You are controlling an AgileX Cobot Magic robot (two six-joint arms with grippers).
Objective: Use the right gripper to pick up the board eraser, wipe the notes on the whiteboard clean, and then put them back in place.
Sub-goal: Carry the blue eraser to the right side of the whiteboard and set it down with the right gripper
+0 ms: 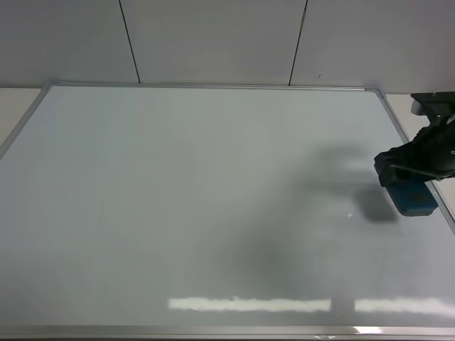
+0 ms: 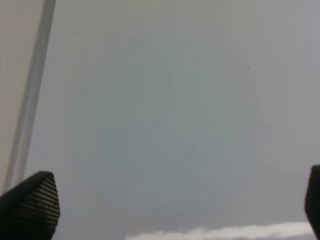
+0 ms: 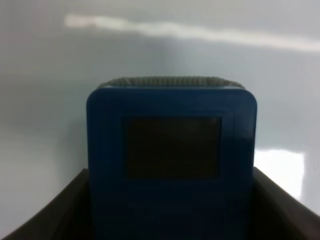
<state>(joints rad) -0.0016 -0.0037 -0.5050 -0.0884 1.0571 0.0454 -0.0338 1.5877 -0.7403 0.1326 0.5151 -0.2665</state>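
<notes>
While the right gripper point(image 1: 416, 186) had its jaws clamped on the board eraser point(image 1: 416, 197) near the whiteboard's point(image 1: 199, 206) right edge, the left gripper point(image 2: 170, 200) jaws sat wide apart.

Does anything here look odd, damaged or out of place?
Nothing stands out. The whiteboard looks clean, with no red marks visible, and its frame looks straight. The right gripper holds the eraser squarely near the board's right edge.
</notes>
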